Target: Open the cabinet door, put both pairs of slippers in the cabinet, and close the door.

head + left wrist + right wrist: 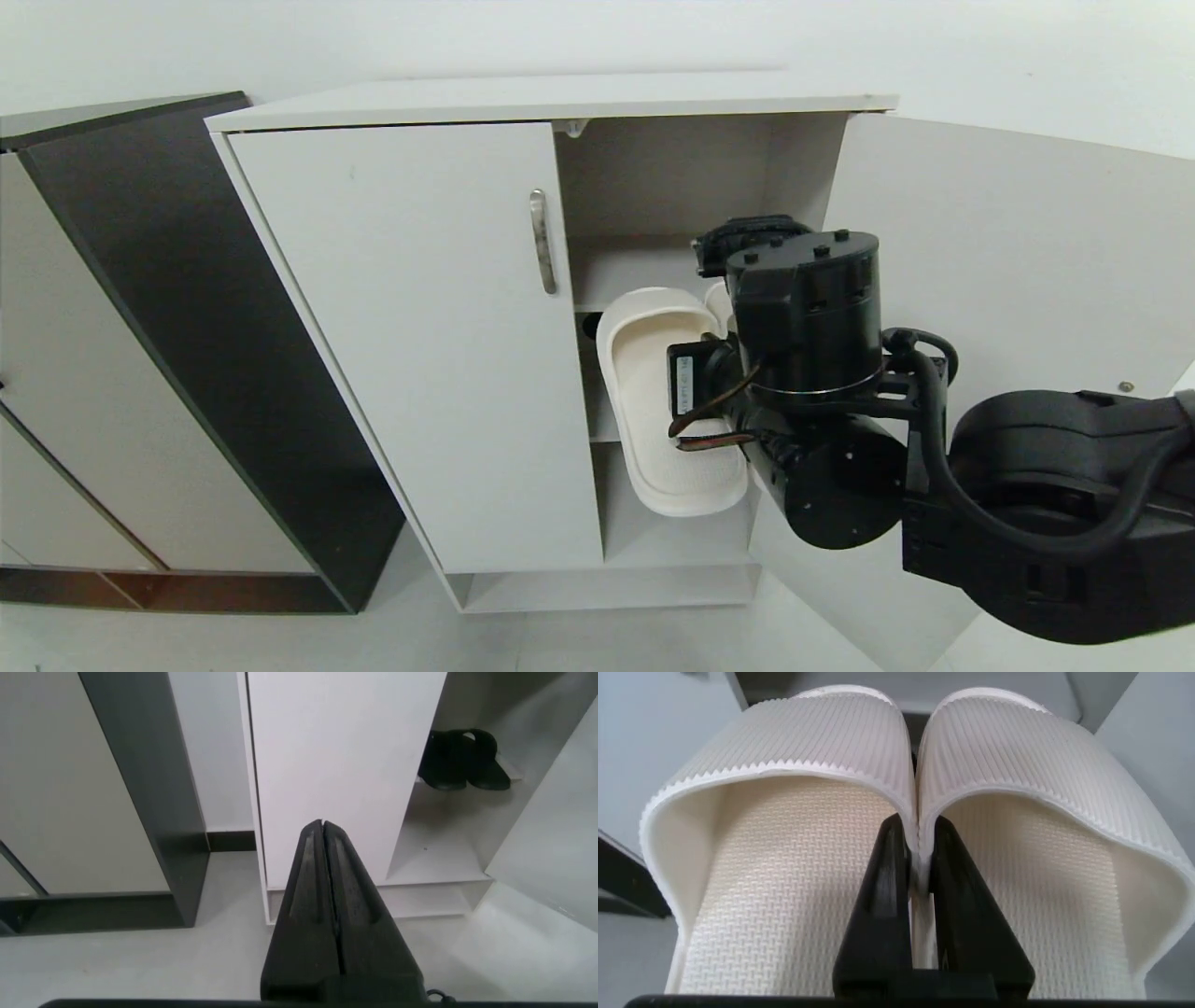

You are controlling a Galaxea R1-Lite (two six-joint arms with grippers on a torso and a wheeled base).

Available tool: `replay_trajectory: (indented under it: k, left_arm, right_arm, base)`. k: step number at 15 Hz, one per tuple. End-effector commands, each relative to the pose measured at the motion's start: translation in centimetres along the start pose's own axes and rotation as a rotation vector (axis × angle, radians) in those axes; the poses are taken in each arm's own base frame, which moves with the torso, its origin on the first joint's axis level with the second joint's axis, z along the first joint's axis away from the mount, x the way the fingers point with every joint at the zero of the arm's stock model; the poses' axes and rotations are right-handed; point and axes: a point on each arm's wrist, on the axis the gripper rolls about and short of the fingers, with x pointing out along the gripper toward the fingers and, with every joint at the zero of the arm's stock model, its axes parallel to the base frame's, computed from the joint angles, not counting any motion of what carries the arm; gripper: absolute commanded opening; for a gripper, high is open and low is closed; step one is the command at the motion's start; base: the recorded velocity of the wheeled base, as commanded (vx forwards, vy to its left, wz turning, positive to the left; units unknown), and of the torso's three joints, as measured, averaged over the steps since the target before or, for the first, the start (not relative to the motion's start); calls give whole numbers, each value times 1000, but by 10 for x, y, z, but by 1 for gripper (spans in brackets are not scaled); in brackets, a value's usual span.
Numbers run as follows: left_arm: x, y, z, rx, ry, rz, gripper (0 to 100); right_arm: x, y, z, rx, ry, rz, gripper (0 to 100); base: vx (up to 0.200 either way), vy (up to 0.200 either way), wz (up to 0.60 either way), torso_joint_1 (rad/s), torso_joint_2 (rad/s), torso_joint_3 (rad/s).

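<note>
white slippers (785,784), heels cut off at rt wrist view edge, one mostly behind rt arm (812,373) in head view

Centre: cabinet (551,98) on the floor (233,644), back to the wall (934,47). Left half behind the closed left door (411,345), with the handle (540,241) along its right edge. Right door (1008,261) swung out to the right, leaving the right half open, shelves one above another. On a shelf inside that half: shelved slippers (467,761), side by side. At the mouth of the same half, before the shelf edges: held slippers (644,401), side by side and touching, toes up, adjoining inner edges pinched in the right gripper (920,840). Left gripper (322,833) out in front of the left door, apart from it, fingers pressed together. Left of the cabinet, close beside it: second cabinet (140,327).
</note>
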Motion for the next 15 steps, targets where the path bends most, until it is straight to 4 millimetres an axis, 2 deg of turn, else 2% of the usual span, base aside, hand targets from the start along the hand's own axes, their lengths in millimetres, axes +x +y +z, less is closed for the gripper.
replay_trajectory:
  k: [1, 6, 9, 15]
  left_arm:
    - [0, 0, 0, -2, 1, 0, 0]
    - [0, 0, 0, -2, 1, 0, 0]
    - [0, 0, 0, -3, 1, 0, 0]
    - [0, 0, 0, -2, 1, 0, 0]
  right_arm:
    - [4, 2, -1, -6, 2, -6, 0]
    - [13, 3, -10, -21, 15, -46, 0]
    - [14, 3, -3, -4, -1, -46, 0]
    - [18, 0, -3, -3, -1, -60, 0]
  base:
    - [0, 0, 0, 0, 0, 0]
    - [0, 0, 0, 0, 0, 0]
    - [200, 0, 0, -1, 1, 4]
    - [200, 0, 0, 4, 3, 3]
